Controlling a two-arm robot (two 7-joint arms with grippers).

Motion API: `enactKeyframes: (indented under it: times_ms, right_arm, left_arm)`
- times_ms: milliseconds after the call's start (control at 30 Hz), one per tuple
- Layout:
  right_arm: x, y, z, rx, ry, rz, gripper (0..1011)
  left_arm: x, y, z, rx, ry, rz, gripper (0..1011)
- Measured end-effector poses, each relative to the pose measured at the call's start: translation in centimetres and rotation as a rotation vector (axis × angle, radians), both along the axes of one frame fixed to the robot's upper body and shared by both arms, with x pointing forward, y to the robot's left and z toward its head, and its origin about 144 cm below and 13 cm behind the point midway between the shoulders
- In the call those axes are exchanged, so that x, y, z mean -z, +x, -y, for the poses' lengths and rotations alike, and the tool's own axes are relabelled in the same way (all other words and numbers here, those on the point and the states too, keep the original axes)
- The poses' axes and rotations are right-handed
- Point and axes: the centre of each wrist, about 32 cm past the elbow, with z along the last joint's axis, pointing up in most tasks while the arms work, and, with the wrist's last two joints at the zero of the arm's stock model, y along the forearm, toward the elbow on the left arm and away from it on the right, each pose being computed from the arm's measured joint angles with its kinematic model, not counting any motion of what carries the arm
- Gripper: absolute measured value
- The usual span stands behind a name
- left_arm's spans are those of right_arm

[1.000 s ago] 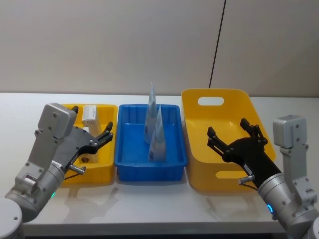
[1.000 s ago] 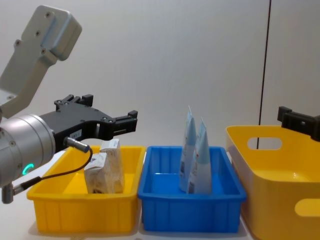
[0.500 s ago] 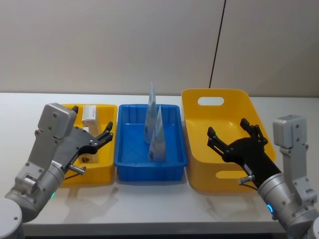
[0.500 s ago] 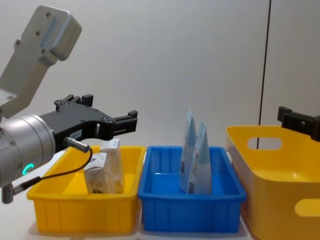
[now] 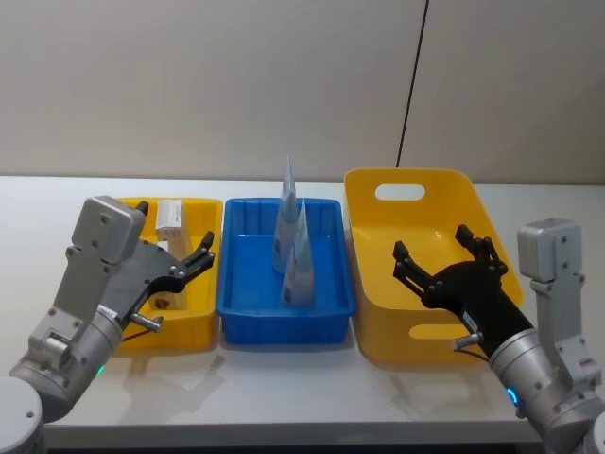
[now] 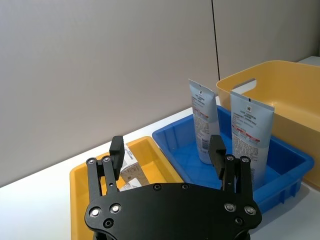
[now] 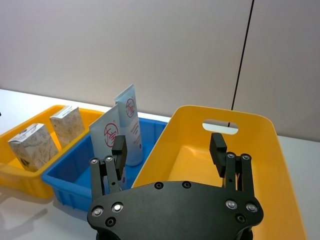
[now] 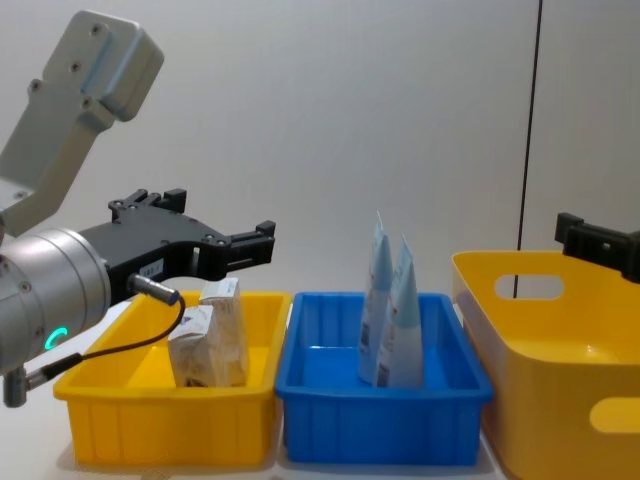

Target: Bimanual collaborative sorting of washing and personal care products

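**Both grippers spread wide, nothing gripped**

The left gripper (image 5: pixel 200 253) is held above the rim of the small yellow bin (image 5: pixel 175 331). Its fingers (image 6: pixel 116 150) are opened wide with nothing between them. Just below, the white soft pack (image 7: pixel 32 144) and the small beige carton (image 7: pixel 66 125) are stood side by side in that bin, apart from the fingertips.

The two squeeze tubes (image 5: pixel 301 265) are stood upright in the blue bin (image 5: pixel 284 326), close together with a gap between them near the middle. Bare blue floor can be seen around them up to the walls.

The right gripper (image 5: pixel 435 251) is held over the big yellow bin (image 5: pixel 364 246), clear of its rim. Its fingers (image 7: pixel 217 145) are spread just as wide and nothing is gripped.

The three bins are lined up just beside one another on the desk (image 5: pixel 284 397), with a bare strip of desk along the near edge.
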Motion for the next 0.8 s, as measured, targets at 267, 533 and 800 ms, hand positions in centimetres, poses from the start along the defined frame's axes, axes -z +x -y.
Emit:
enactKeyframes:
  times_ms: [267, 533, 800]
  right_arm:
    - [0.00, 0.00, 0.00, 0.000, 0.000, 0.000, 1000]
    - [0.00, 0.00, 0.00, 0.000, 0.000, 0.000, 1000]
    - [0.00, 0.00, 0.00, 0.000, 0.000, 0.000, 1000]
  left_arm:
    - [0.00, 0.00, 0.00, 0.000, 0.000, 0.000, 1001]
    - [0.00, 0.00, 0.00, 0.000, 0.000, 0.000, 1001]
    - [0.00, 0.00, 0.00, 0.000, 0.000, 0.000, 1001]
